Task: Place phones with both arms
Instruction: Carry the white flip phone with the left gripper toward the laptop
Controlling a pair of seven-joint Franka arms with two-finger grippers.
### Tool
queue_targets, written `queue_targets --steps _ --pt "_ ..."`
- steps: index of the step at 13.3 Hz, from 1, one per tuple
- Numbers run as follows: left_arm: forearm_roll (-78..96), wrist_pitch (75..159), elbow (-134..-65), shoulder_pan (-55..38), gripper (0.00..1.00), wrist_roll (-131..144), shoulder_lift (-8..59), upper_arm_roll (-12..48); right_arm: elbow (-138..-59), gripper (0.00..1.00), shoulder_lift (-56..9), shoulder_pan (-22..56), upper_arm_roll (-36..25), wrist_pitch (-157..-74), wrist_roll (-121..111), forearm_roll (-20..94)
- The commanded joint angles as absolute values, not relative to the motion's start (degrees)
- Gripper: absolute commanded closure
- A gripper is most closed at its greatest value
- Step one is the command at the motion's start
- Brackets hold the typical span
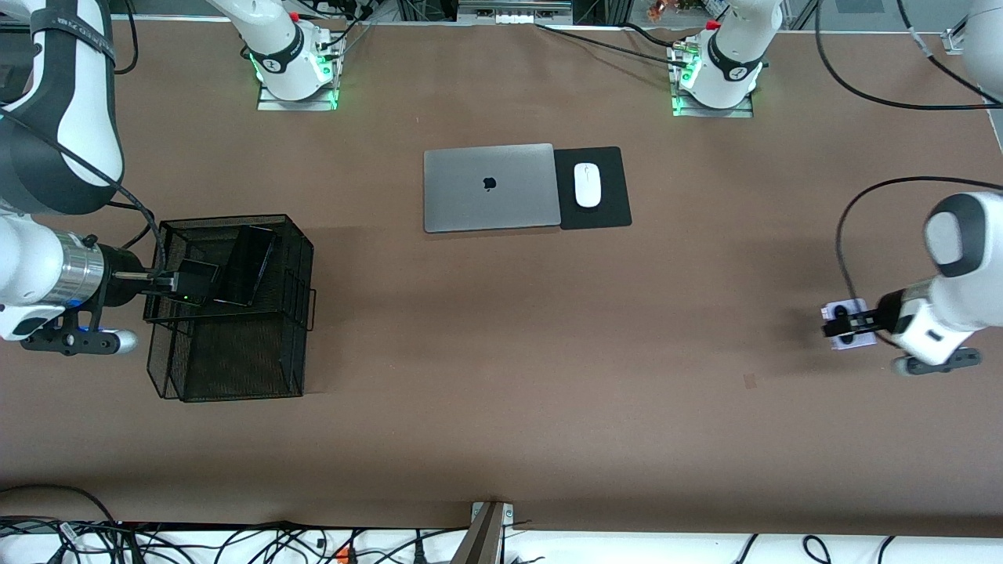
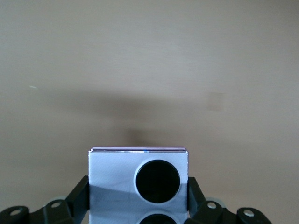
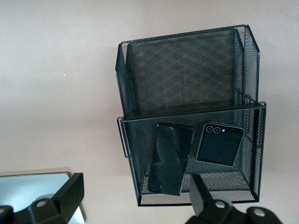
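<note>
Between the fingers of the left gripper a small squarish lavender-white phone is clamped by its two side edges, one round black lens fully seen in the left wrist view and a second cut off at that picture's edge. This phone is held over bare brown surface toward the left arm's end, well apart from everything else. At the right arm's end, the fingers of the right gripper are spread wide, with nothing between them, and are placed over the upper compartment of a black wire-mesh organizer. Two phones are seen in that compartment: a small squarish black phone with two lenses near one corner, and a long slim black phone leaning just beside it, the two almost touching along one edge. The organizer's other compartment, nearer to the front camera, is shown holding nothing. Near the middle of the surface, closer to the arm bases, a closed grey Apple laptop is laid flat, and just beside it, toward the left arm's end, a white computer mouse is set on a black mouse pad that touches the laptop's edge.
</note>
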State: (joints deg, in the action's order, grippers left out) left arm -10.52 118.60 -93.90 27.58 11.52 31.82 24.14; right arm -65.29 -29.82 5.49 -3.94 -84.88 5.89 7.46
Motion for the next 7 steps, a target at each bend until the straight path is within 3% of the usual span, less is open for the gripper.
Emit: queue_targets --steps 1,5,7 --pt "-11.6 115.23 -93.52 21.04 1.0 20.35 30.59 23.38 -64.25 0.0 -30.32 5.1 -3.43 -84.2 6.68 8.44" --pt "-11.51 113.55 -92.38 6.81 1.0 36.96 30.85 23.2 -64.51 0.0 -30.32 4.75 -3.43 -84.2 6.07 8.35" --pt "-11.51 113.56 -87.48 -1.37 1.0 46.01 34.69 22.85 -64.6 0.0 -30.32 4.75 -3.43 -84.2 6.06 8.26"
